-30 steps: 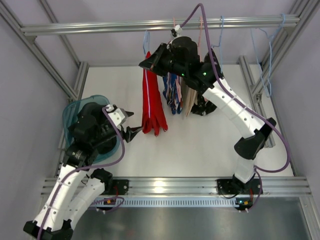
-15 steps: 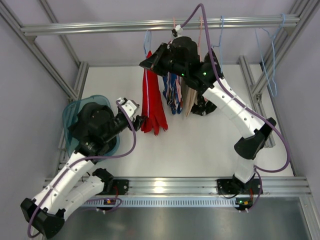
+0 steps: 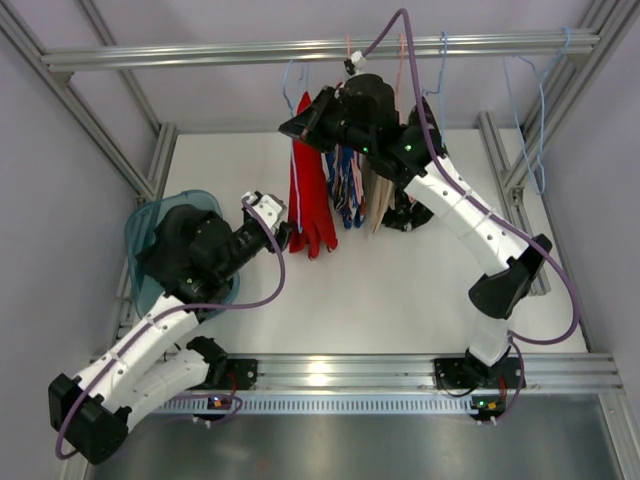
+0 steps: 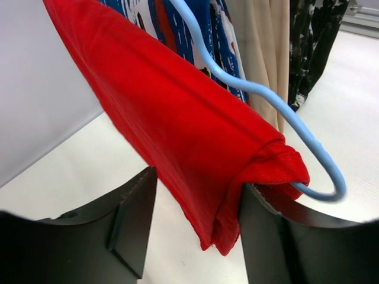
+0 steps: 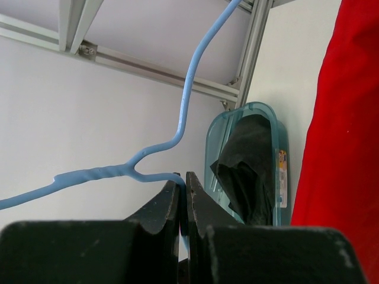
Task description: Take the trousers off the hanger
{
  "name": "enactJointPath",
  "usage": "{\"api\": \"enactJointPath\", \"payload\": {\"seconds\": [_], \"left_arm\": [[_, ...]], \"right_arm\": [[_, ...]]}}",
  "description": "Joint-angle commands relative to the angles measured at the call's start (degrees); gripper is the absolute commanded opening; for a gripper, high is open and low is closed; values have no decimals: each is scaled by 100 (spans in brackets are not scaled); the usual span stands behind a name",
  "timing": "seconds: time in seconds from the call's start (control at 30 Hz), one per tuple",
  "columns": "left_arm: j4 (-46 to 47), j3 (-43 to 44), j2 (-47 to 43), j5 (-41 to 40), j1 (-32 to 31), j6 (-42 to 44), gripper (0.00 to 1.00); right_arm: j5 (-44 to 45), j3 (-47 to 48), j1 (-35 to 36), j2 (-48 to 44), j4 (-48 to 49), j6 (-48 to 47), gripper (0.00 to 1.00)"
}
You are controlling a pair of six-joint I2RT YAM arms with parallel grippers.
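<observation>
Your left gripper (image 4: 198, 180) low, at bottom fold of red trousers (image 4: 177, 118). Fingers apart, cloth between them, brushing one inner face. Red trousers draped over light-blue hanger (image 4: 260, 92), which hangs by top rail (image 3: 200, 52), just beside patterned blue garment (image 4: 219, 35). Your right gripper (image 5: 183, 177) up high, fingers pinched together on hanger wire. Black trousers (image 5: 249, 165) crumpled inside teal bin (image 5: 216, 136), at left edge of table (image 3: 400, 290), well apart from hanger.
</observation>
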Motion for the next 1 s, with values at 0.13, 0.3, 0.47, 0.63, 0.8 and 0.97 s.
{"api": "enactJointPath", "payload": {"seconds": [0.13, 0.3, 0.47, 0.63, 0.8, 0.97], "left_arm": [[886, 183, 270, -663, -12, -183, 38], [877, 386, 200, -857, -12, -481, 0], [333, 912, -64, -751, 6, -719, 0], [-107, 1852, -152, -427, 76, -850, 0], [-344, 3135, 102, -241, 173, -1079, 0], [-318, 4119, 410, -390, 418, -1326, 0]], "right_arm": [[-470, -204, 45, -458, 867, 241, 0], [-637, -468, 27, -581, 1025, 171, 0], [-638, -757, -69, -677, 1087, -189, 0], [-796, -1504, -315, -897, 1297, -585, 0], [-858, -2269, -368, -1011, 1526, -884, 0], [-822, -2542, -386, -1012, 1526, -1112, 0]]}}
